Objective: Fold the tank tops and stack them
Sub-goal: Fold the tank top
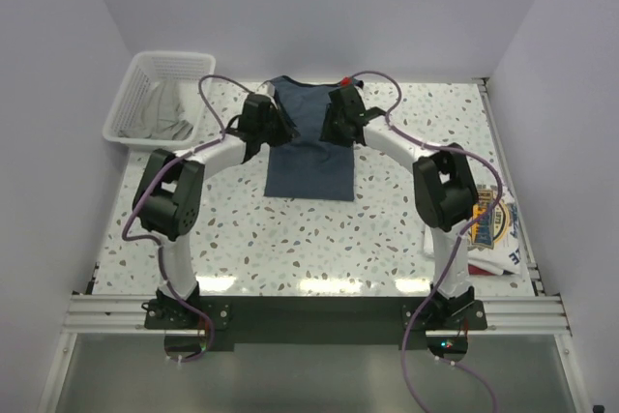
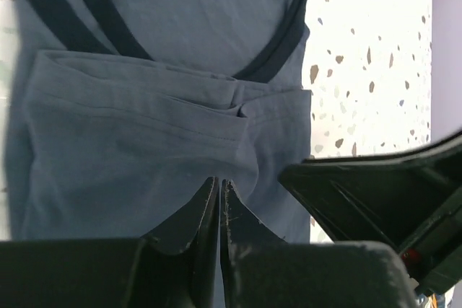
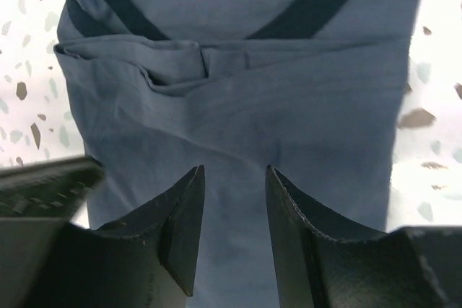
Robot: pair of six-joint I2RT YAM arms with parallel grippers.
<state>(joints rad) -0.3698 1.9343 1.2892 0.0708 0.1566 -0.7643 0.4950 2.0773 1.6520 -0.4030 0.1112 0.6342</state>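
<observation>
The slate-blue tank top (image 1: 309,166) lies flat at the far middle of the table, with navy trim. In both wrist views a hemmed edge (image 2: 151,117) is folded up and lies just below the neckline trim. My left gripper (image 1: 268,123) hovers over the top's left part; its jaws (image 2: 219,179) are shut, with only cloth seen beyond the tips. My right gripper (image 1: 338,115) is over the top's right part, open (image 3: 233,169) and empty above the cloth (image 3: 238,106). The white tank top (image 1: 495,229) with its round graphic lies folded at the right table edge.
A white mesh basket (image 1: 135,84) holding grey cloth stands at the far left. The right gripper's black body (image 2: 382,200) shows close beside the left one. White walls close in the back and both sides. Speckled tabletop (image 1: 290,239) lies in front of the blue top.
</observation>
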